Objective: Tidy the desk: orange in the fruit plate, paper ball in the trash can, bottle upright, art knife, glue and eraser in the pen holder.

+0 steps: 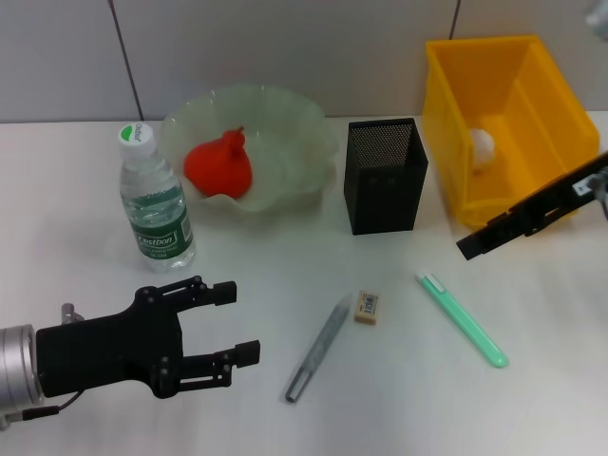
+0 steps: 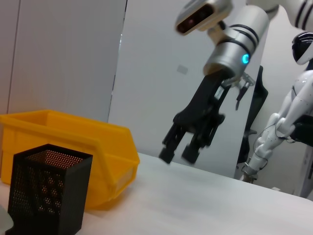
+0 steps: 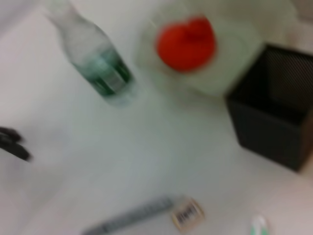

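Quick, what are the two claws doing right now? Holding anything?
Left gripper: open, empty, low over the desk near the bottle.
Right gripper: open, empty, beside the yellow bin.

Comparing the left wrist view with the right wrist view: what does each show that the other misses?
Only the left wrist view shows the yellow bin and the right gripper, open, hanging above the table.

Only the right wrist view shows the upright bottle, the orange in the fruit plate, the art knife, the eraser and the tip of the green glue.

Both show the black pen holder and the white table.
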